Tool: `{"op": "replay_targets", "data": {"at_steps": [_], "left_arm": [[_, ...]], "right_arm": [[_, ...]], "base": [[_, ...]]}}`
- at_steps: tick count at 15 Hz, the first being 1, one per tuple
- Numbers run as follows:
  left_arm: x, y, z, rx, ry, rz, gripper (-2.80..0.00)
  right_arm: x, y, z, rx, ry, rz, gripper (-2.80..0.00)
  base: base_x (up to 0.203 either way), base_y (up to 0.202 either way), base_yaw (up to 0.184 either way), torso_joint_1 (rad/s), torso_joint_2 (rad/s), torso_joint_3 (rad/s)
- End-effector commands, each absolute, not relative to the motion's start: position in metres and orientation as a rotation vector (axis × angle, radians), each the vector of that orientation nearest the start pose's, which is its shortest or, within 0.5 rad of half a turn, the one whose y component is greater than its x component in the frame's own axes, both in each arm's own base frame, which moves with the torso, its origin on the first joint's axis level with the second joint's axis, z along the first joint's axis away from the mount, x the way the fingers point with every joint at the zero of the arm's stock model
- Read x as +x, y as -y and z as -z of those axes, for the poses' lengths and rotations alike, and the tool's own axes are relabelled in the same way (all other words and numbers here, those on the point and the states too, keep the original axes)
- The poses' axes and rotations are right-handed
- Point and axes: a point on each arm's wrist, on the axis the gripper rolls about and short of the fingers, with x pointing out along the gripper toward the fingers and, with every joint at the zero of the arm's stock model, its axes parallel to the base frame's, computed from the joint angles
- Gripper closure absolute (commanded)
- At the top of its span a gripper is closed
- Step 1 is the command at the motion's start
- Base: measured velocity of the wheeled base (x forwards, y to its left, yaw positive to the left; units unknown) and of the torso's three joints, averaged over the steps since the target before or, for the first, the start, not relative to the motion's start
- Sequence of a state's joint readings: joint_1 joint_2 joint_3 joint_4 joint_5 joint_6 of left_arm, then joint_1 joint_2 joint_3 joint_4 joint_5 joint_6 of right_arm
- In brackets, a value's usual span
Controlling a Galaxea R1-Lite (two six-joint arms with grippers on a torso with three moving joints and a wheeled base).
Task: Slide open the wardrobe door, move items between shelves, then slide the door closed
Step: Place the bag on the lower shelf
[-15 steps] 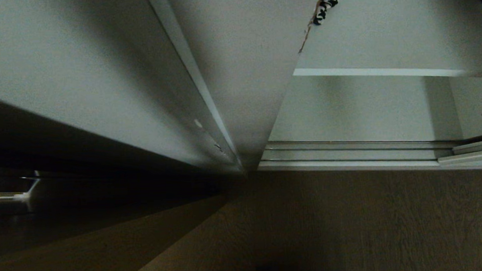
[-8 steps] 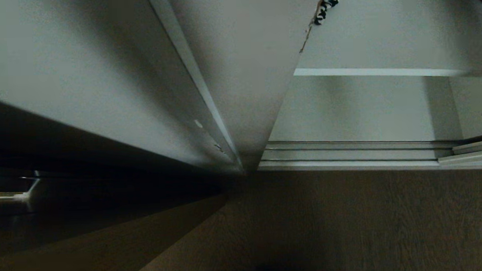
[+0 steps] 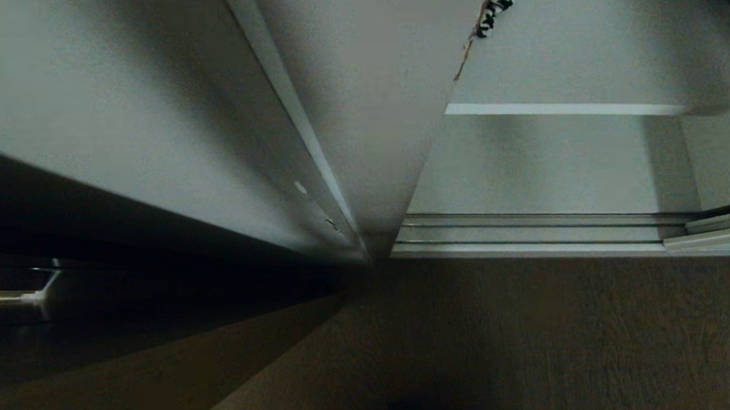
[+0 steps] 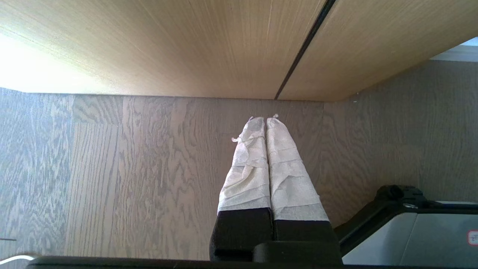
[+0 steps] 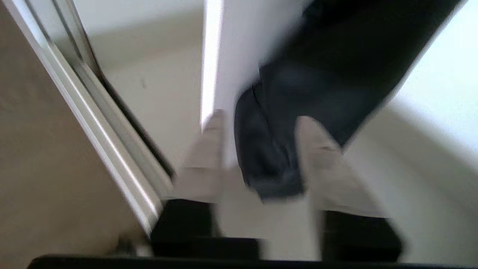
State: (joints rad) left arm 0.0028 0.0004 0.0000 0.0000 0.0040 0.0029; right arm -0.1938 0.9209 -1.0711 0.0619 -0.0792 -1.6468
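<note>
A: Item, black fabric piece (image 5: 298, 86): where did it lie, and how was it judged to handle?

B: It lay on a white shelf (image 5: 239, 56) inside the open wardrobe, one folded corner drooping over that shelf's front edge; it looked soft, limp and light, matte rather than slippery, nothing fragile; it would likely sag and trail if lifted by one corner; the best hold seemed to be the bunched overhanging fold, where the cloth was thickest.

A: Right gripper (image 5: 257, 138)?

B: Its fingers stood spread, one on each side of the drooping fold, just at the shelf's front edge; no pinch on the cloth could be seen; the view was smeared by motion.

A: Left gripper (image 4: 266, 121)?

B: Parked well away from the shelf, over the wood-grain floor (image 4: 112, 168); its taped fingers were pressed together on nothing.

A: The sliding wardrobe door (image 3: 155, 115)?

B: Slid aside to the right in the head view; the bottom track (image 3: 524, 233) lay exposed below that shelf.

A: Differences from the head view a second before?

B: Almost none; door, shelf and track sat as before; only a blurred dark shadow at the shelf's right end had cleared, leaving the side wall plainer.
</note>
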Motion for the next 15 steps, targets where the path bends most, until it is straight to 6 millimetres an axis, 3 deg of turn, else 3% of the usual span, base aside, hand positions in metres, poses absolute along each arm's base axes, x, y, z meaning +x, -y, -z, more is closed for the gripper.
{"op": "replay_targets", "data": {"at_steps": [1,4,8,15], "left_arm": [[-0.023,0.0,-0.076,0.003,-0.002,-0.008,0.0],[-0.023,0.0,-0.076,0.003,-0.002,-0.008,0.0],[-0.023,0.0,-0.076,0.003,-0.002,-0.008,0.0],[-0.023,0.0,-0.076,0.003,-0.002,-0.008,0.0]], "right_arm": [[0.07,0.017,-0.347,-1.638,-0.199,0.352,-2.8],[0.069,0.017,-0.336,-1.598,-0.223,0.347,-2.8],[0.096,0.024,-0.331,-1.441,-0.258,0.417,-2.8],[0.124,0.029,-0.363,-1.214,-0.158,0.502,-2.8]], "base": [[0.0,0.0,0.0,0.0,0.0,0.0],[0.0,0.0,0.0,0.0,0.0,0.0],[0.0,0.0,0.0,0.0,0.0,0.0],[0.0,0.0,0.0,0.0,0.0,0.0]]}}
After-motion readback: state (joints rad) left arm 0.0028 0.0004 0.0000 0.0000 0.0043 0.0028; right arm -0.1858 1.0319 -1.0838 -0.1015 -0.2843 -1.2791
